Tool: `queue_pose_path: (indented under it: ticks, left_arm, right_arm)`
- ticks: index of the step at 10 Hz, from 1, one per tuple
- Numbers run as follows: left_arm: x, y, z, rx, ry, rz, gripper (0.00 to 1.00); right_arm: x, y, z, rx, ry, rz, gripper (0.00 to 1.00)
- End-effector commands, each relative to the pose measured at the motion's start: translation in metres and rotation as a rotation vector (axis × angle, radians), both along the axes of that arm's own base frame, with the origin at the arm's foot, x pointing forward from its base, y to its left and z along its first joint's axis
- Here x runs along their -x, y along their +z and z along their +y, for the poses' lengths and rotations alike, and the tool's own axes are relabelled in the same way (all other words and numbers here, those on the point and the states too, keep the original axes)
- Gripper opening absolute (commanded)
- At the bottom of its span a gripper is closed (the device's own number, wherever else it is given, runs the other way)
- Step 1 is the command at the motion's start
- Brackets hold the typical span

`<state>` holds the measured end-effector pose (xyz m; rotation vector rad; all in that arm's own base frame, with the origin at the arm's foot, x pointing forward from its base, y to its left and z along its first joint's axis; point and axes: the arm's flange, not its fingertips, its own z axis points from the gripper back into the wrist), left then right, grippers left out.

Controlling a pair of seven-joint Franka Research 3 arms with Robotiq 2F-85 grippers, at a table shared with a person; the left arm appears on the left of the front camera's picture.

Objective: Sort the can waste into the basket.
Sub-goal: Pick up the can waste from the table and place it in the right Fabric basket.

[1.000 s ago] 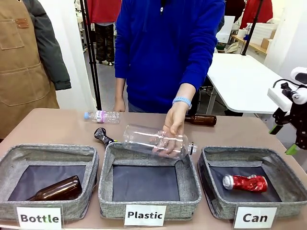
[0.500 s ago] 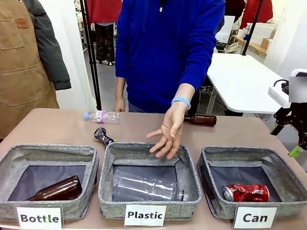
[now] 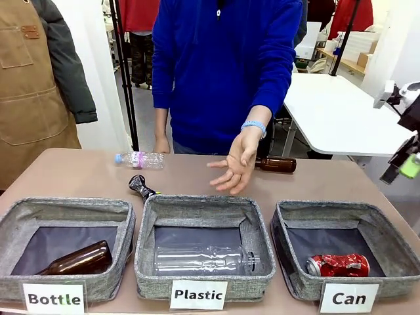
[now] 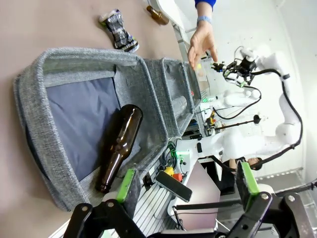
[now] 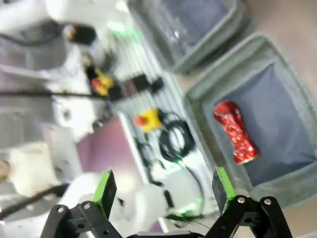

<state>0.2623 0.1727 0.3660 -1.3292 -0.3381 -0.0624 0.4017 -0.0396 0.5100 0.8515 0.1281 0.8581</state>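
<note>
- Since a second ago: the clear plastic bottle (image 3: 207, 259) has left the person's hand (image 3: 236, 165) and lies in the "Plastic" bin (image 3: 147, 230); the red can (image 3: 337, 265) has slid towards the front wall of the "Can" basket (image 3: 283, 226); the right gripper (image 3: 400, 169) has drawn up and off to the right.
- Right gripper: jaws spread wide, nothing between them; judged raised to clear the basket's rim.
- Left gripper (image 4: 187, 181): jaws likewise spread and empty; hangs off to the left of the "Bottle" bin (image 4: 29, 99), where a brown bottle (image 4: 119, 144) lies.
- Red can: on its side on the dark lining; sorted.
- Dark can (image 3: 141, 186): crushed, on the worktop (image 3: 79, 174) just behind the gap between the "Bottle" and "Plastic" bins; not yet sorted; judged the next target, nearer the left arm than the right.
</note>
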Motion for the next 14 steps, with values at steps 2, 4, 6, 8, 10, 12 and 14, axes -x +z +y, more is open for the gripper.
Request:
queue_pose_path:
  ticks: [2, 4, 6, 8, 10, 12, 14]
  left_arm:
    - [0.002, 0.002, 0.001, 0.005, 0.001, -0.001, 1.0]
    - [0.002, 0.002, 0.001, 0.005, 0.001, -0.001, 1.0]
    - [0.002, 0.002, 0.001, 0.005, 0.001, -0.001, 1.0]
    - [0.002, 0.002, 0.001, 0.005, 0.001, -0.001, 1.0]
    - [0.002, 0.002, 0.001, 0.005, 0.001, -0.001, 1.0]
    - [0.002, 0.002, 0.001, 0.005, 0.001, -0.001, 1.0]
    - [0.002, 0.002, 0.001, 0.005, 0.001, -0.001, 1.0]
  right_arm:
    - [0.012, 0.0, 0.029, -0.74, -1.258, 0.137, 1.0]
    - [0.012, 0.004, 0.064, -0.643, -1.213, 0.091, 1.0]
    - [-0.006, -0.001, 0.101, -0.414, -1.004, 0.196, 1.0]
    - [-0.004, 0.001, 0.067, -0.408, -0.851, 0.254, 1.0]
    - [-0.004, 0.001, 0.067, -0.408, -0.851, 0.254, 1.0]
    - [-0.004, 0.001, 0.067, -0.408, -0.851, 0.254, 1.0]
    - [-0.004, 0.001, 0.067, -0.408, -0.851, 0.254, 1.0]
